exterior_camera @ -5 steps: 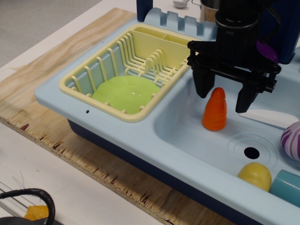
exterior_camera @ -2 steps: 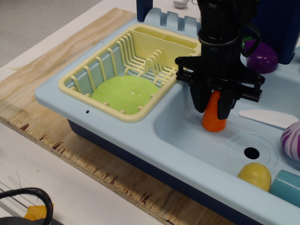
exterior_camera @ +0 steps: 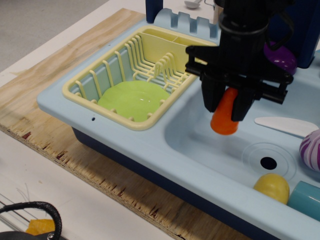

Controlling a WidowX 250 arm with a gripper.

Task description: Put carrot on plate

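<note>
Two fingers (exterior_camera: 212, 95) tight around carrot (exterior_camera: 224, 115), its tip hidden, plate (exterior_camera: 131, 100) half behind rack (exterior_camera: 150, 60).

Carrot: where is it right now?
The small glossy orange plastic toy carrot is pinched between the black gripper's fingers, lifted above the light-blue sink basin, right of the pale yellow dish rack holding the round lime-green plate.

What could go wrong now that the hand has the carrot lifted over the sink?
The hand pinches only the carrot's narrow, tapered top, so it may slip into the sink. The plate lies inside the dish rack, so the carrot or fingers could catch the rack's rim or prongs.
</note>
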